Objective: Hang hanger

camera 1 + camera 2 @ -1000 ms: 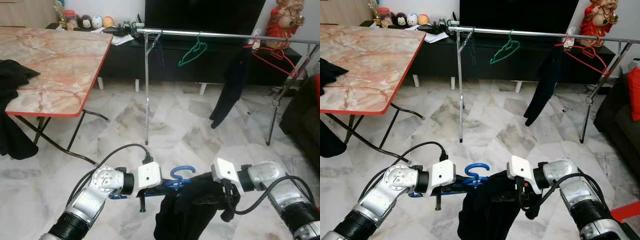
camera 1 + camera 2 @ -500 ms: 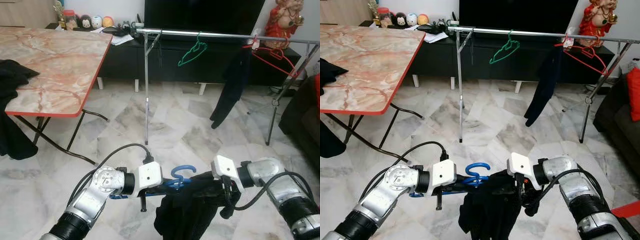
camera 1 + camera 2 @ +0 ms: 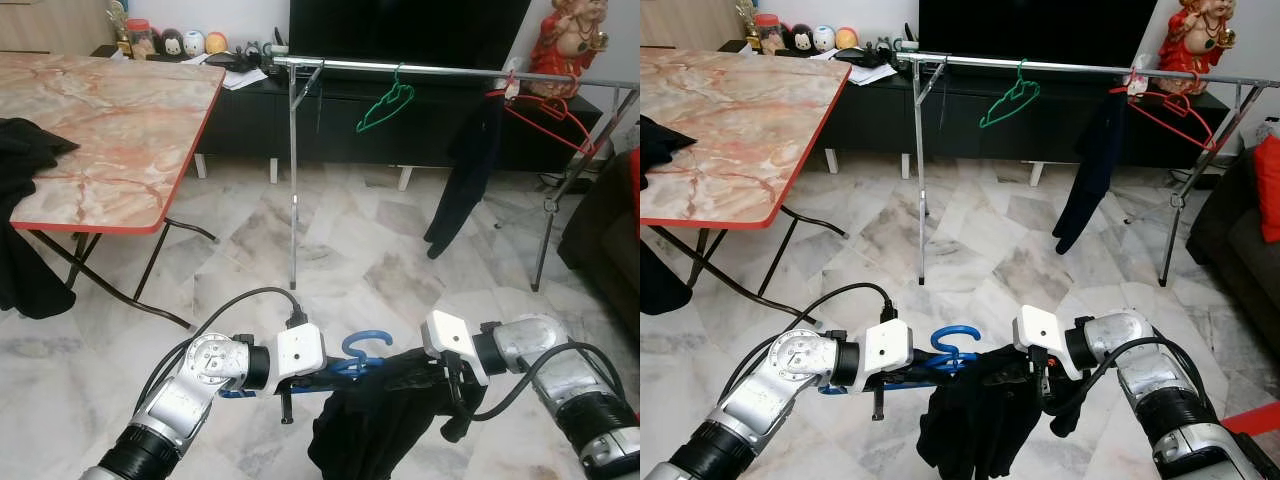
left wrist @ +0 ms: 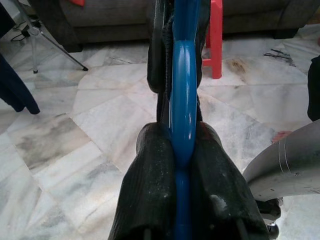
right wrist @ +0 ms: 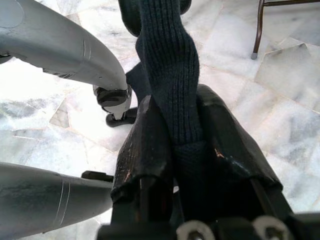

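Low in front of me I hold a blue hanger (image 3: pixel 358 352) with a dark knit garment (image 3: pixel 375 425) draped on it. My left gripper (image 4: pixel 182 175) is shut on the hanger's blue bar. On the other side my right gripper (image 5: pixel 172 155) is shut on the dark knit fabric (image 5: pixel 167 65). A metal clothes rail (image 3: pixel 420 68) crosses the back of the room, some way beyond the hanger. On it hang a green hanger (image 3: pixel 385 105), a dark garment (image 3: pixel 462 170) and a red hanger (image 3: pixel 545 115).
A marble-top folding table (image 3: pixel 100 130) with a red edge stands at the left, black cloth (image 3: pixel 25 150) lying on it. A dark TV cabinet (image 3: pixel 400 120) is behind the rail. A dark sofa (image 3: pixel 605 240) sits at the right. Marble floor (image 3: pixel 350 250) lies open between me and the rail.
The garment has bunched and shifted slightly on the hanger as the right gripper moved a little. The left arm holds still.
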